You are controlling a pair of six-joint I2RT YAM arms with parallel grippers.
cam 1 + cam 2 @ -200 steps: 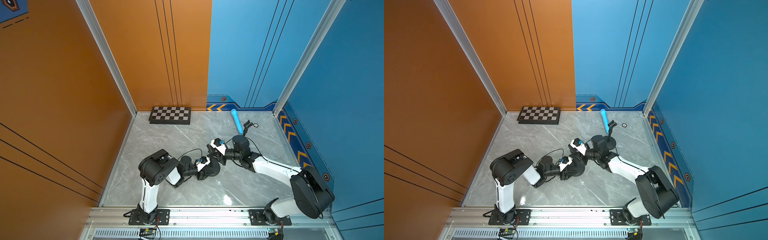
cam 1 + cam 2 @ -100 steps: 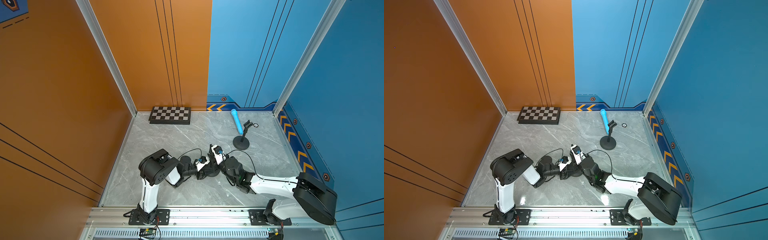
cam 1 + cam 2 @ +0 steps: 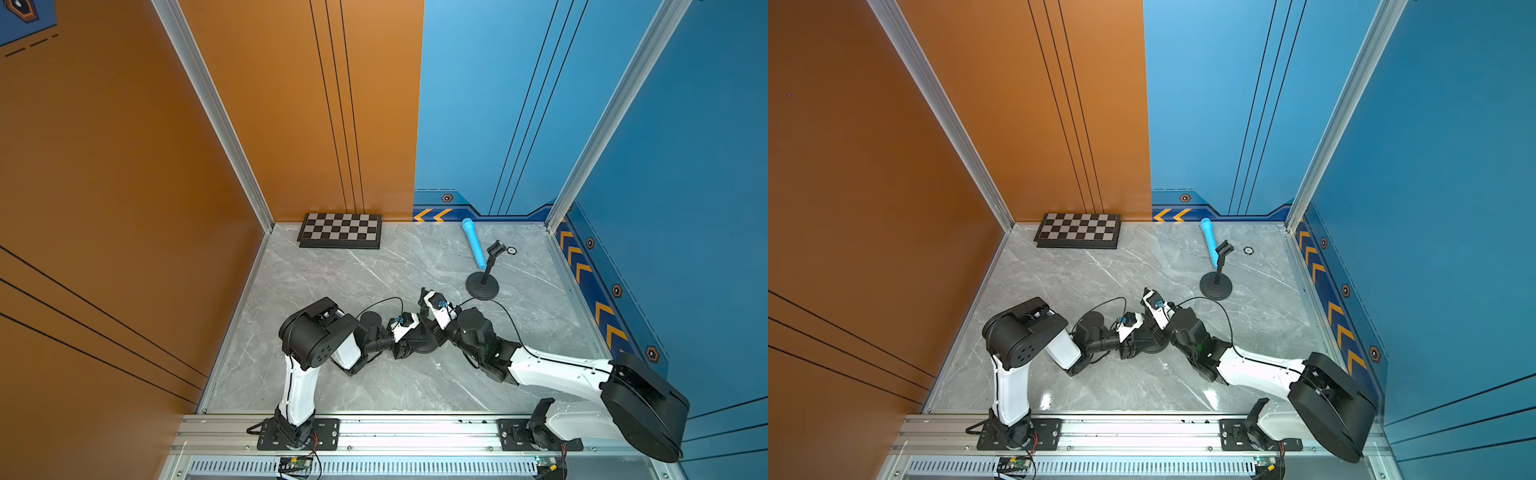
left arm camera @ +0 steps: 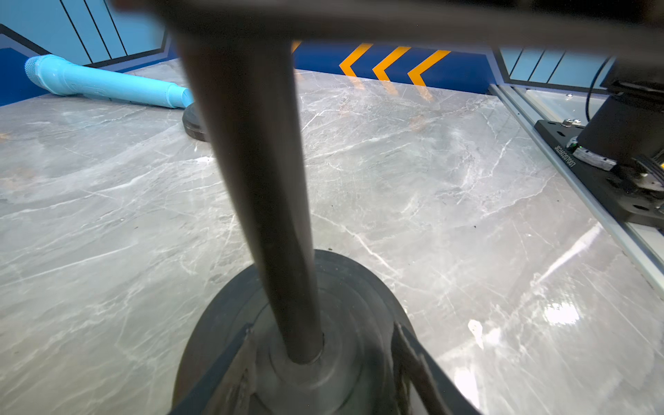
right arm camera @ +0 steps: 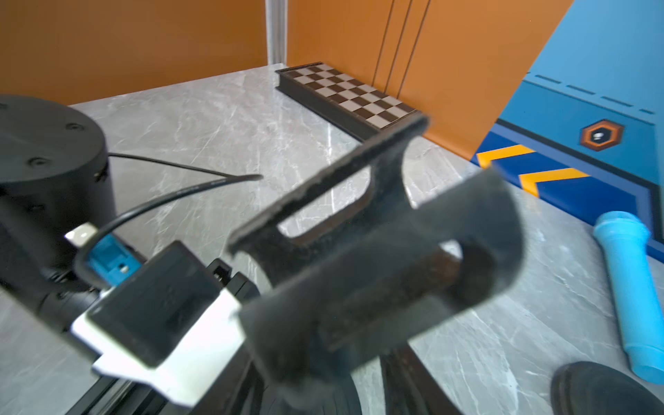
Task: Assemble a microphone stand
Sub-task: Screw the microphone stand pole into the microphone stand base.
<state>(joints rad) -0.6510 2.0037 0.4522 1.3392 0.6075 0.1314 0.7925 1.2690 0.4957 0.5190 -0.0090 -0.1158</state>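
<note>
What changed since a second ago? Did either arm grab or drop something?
The right arm swung its wrist toward the front, uncovering the base of the far stand; the right claw stayed beside the top of the nearer stand. Whether it let go, I cannot tell. The left arm, the left claw at that stand's base, the blue microphone and the chessboard stayed put.

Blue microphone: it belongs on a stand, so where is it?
In both top views the blue microphone lies flat by the back blue wall, right of the chessboard, just behind the upright stand.
</note>
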